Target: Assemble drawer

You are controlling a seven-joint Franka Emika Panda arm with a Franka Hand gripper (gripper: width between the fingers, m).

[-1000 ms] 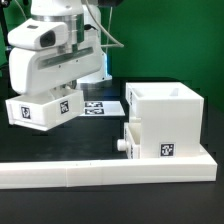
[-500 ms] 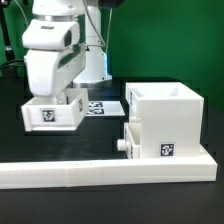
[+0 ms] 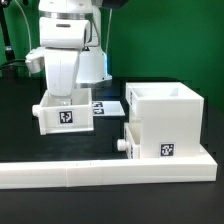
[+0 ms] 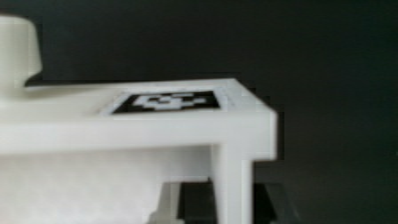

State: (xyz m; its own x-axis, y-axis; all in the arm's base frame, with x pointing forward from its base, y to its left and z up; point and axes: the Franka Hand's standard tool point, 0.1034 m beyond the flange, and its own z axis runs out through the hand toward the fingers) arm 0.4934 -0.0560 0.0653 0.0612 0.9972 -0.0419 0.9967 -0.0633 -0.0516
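- While the gripper clamps one white tray from above, the tray hangs level over the black table.
- Its tagged face looks toward the exterior camera.
- Housing stands at the exterior view's right, against the border wall, with a second knobbed tray in its lower slot.

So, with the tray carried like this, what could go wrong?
1. The hand holds the tray above the table; a weak grip could perhaps drop it.
2. The housing already has one knobbed tray sticking out; a low approach might bump it.
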